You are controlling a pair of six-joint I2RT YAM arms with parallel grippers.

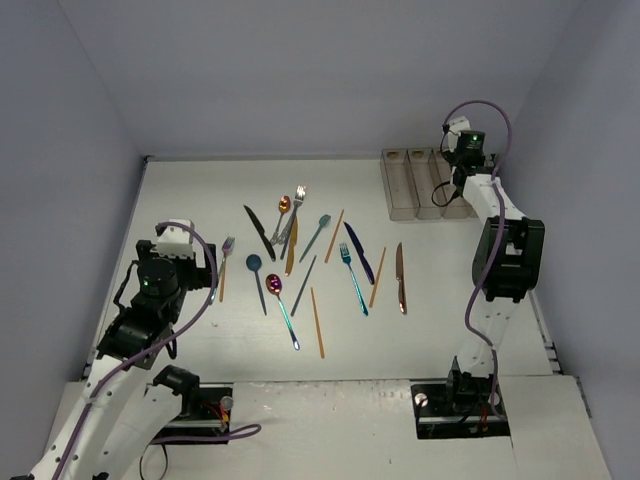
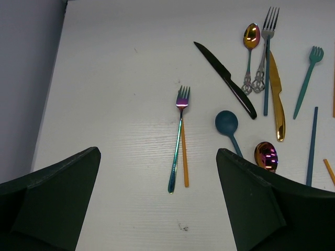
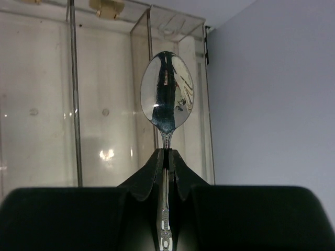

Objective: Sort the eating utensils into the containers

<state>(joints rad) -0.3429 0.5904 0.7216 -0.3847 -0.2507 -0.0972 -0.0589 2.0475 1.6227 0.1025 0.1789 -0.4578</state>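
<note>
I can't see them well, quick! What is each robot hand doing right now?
Left hand: open, holding nothing.
Right hand: closed on a silver spoon.

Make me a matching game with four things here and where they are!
Things:
1. silver spoon
2. black knife
3. rainbow fork
4. left gripper

Places or states:
A. open, holding nothing
B. lying right beside an orange chopstick
C. pinched in the right gripper
D. lying left of the gold knife

Pairs: 1-C, 2-D, 3-B, 4-A
</note>
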